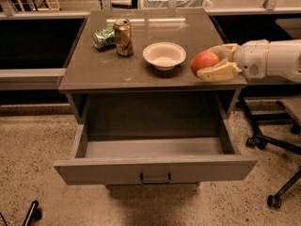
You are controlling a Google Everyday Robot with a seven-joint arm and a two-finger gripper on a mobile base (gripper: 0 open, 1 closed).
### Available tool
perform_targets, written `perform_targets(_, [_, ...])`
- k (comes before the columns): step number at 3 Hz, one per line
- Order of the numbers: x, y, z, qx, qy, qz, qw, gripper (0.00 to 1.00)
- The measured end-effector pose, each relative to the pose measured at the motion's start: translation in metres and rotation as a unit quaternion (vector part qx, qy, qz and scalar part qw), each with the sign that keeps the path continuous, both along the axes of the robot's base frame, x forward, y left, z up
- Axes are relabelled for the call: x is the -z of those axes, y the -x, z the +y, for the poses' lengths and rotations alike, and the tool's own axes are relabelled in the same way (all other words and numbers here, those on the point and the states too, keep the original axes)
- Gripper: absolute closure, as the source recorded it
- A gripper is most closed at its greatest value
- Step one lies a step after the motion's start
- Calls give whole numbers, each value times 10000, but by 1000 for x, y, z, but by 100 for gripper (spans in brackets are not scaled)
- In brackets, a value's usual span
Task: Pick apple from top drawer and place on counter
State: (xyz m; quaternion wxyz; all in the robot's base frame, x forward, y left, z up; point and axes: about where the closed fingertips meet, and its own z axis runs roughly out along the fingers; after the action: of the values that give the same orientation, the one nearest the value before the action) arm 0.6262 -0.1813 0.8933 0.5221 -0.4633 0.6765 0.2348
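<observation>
**Fig.** Hand and apple at the counter's right edge, approx. midway to the front-right corner.

We see the hand (206, 63) reach in from the right. Its two pale fingers (220, 72) are closed part-way round the apple (203, 61), one on the far side and one on the near side, w/ the fruit's left face bare. The apple sits over the counter (94, 67) just inside the right edge. We cannot tell whether it touches the slab or hangs just above it.

The top drawer (155, 171) stands pulled open below the front edge. A white bowl (164, 55) lies near the apple, toward the centre. A can (124, 37) and a green one on its side stand well apart from it, toward the back-left corner.

**Handling (our est.):**
- Weight and feel: the apple is firm, fairly light and smooth-skinned, so it can slip, and hard pinching would bruise it.
- Grip: the best hold is across the widest girth w/ opposed pads, as it appears to be here.
- Release: being round on a glossy slab, it may roll. We would let go low, inboard of the edge, between the bowl and the right edge.
</observation>
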Motion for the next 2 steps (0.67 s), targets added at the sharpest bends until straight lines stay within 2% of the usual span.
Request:
perform_targets(1, [-1, -30, 0, 377, 313, 179, 9986, 83])
perform_targets(2, [14, -54, 9, 654, 979, 534, 9916, 59])
